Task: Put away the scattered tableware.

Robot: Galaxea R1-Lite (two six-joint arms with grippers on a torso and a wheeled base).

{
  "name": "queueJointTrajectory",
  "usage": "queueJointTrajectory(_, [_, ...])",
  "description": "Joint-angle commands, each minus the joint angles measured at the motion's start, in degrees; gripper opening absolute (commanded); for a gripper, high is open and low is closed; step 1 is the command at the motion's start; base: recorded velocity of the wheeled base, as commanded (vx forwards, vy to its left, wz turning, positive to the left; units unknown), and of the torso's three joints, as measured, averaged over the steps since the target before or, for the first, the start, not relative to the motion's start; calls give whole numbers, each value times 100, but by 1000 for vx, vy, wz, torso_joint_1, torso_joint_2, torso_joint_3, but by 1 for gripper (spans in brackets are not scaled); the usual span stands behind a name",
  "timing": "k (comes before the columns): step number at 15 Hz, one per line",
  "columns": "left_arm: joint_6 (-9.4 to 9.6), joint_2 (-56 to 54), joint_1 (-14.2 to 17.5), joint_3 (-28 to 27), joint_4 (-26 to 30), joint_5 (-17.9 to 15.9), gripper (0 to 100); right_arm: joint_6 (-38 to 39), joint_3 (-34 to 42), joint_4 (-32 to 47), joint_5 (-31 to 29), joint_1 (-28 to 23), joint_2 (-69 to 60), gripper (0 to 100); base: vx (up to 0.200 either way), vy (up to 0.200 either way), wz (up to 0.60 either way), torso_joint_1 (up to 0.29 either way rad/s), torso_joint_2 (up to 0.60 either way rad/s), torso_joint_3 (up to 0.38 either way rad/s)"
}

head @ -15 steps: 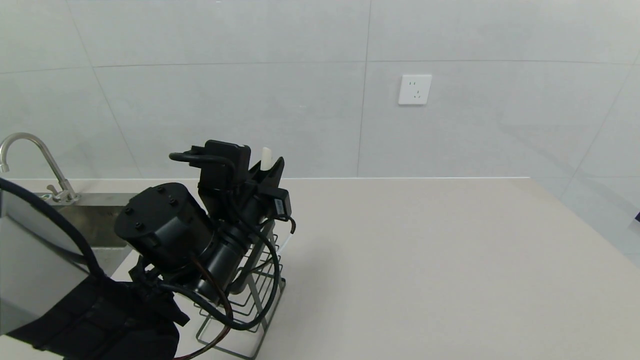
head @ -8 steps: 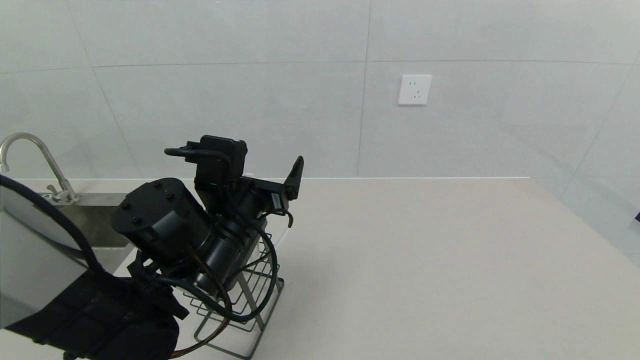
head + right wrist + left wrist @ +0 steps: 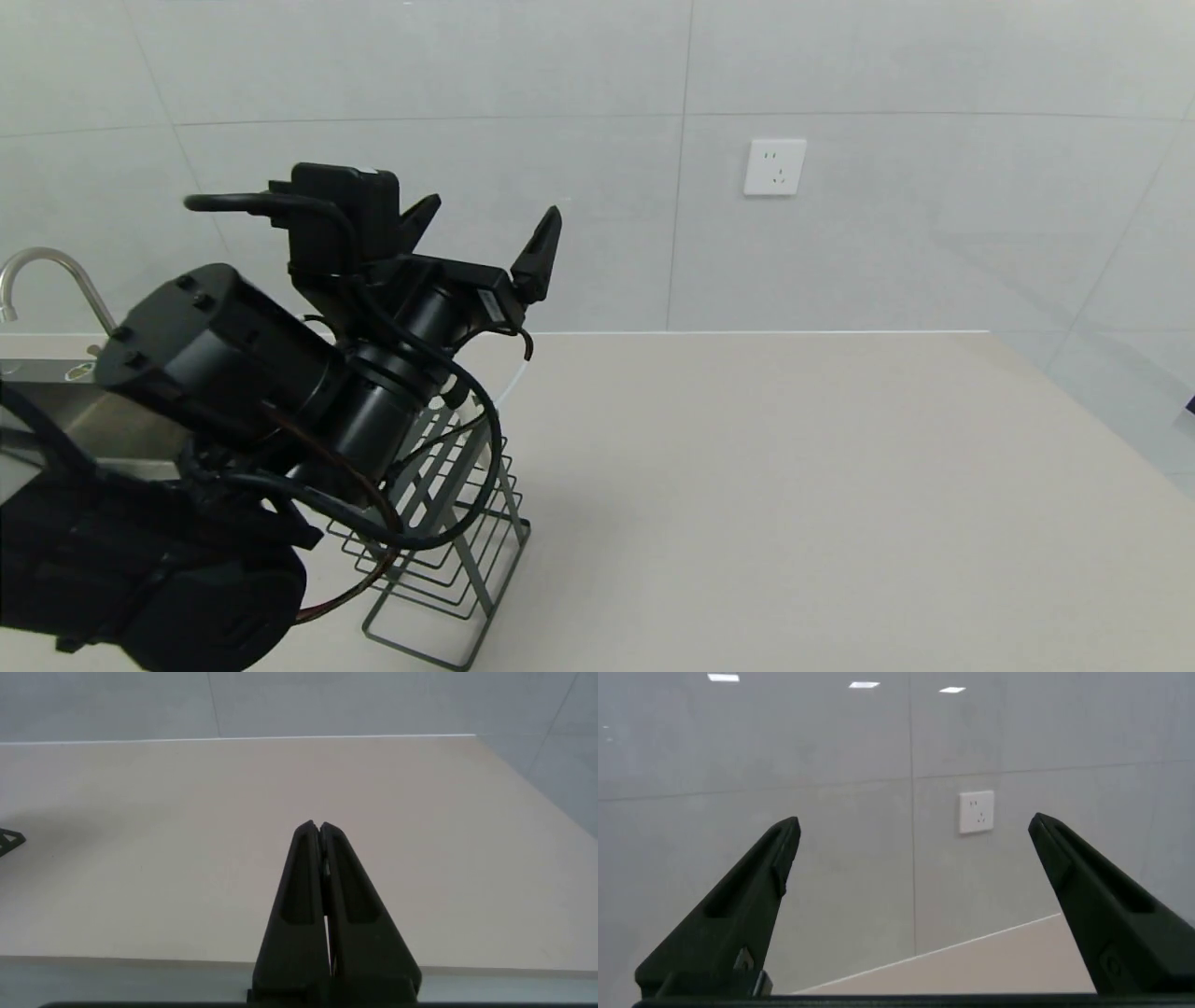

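Just lifted my left pincer [image 3: 490,219] off the rack [image 3: 448,579] at 7 o'clock, spread and empty, so that drop-off looks done.

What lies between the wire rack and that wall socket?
Nothing stands there: in the head view, bare countertop and wall tile run from the wire rack to the socket.

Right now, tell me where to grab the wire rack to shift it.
Probably an upright rod on the right side of the wire rack, coming in from the open counter on the right. The thin wires suit a narrow pinch. The open left gripper and its arm hang over the rack's left part, blocking that side.
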Motion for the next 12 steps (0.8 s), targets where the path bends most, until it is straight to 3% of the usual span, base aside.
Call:
queueJointTrajectory(1, [1, -400, 8, 71, -1, -186, 100, 0, 1, 0, 2, 0, -3, 0, 0, 0, 0, 0, 0, 0])
queueJointTrajectory(5, [-69, -707, 8, 414, 210, -643, 100, 9, 1, 0, 2, 0, -3, 0, 0, 0, 0, 0, 0, 0])
queueJointTrajectory(7, [-359, -1015, 140, 590, 474, -801, 100, 0, 1, 8, 11, 0, -3, 0, 0, 0, 0, 0, 0, 0])
queueJointTrajectory(9, [-482, -1533, 403, 765, 816, -1144, 100, 0, 1, 0, 2, 0, -3, 0, 0, 0, 0, 0, 0, 0])
queueJointTrajectory(12, [-1124, -2869, 1027, 1249, 1660, -2093, 100, 0, 1, 0, 2, 0, -3, 0, 0, 0, 0, 0, 0, 0])
